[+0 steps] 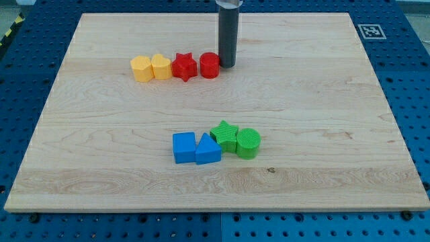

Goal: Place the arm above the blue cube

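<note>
You have my tip [227, 65] resting on the wooden worktop [322, 121] toward the view's top, just at the right side of the red cylinder [209, 65], touching it or nearly so. That cylinder closes a row running to the view's left: a red star [184, 66], then a yellow block [161, 66] of a heart-like shape, then a yellow hexagonal block [142, 68], all side by side. My end effector is only a straight dark rod, so it has nothing to clench or release and holds nothing. The blue cube [184, 148] you want sits well apart from my tip, toward the view's bottom and a little left of it. A blue triangular block [207, 150] presses against the cube's right side, with a green star [225, 136] and a green cylinder [248, 143] continuing that lower row to the right.
</note>
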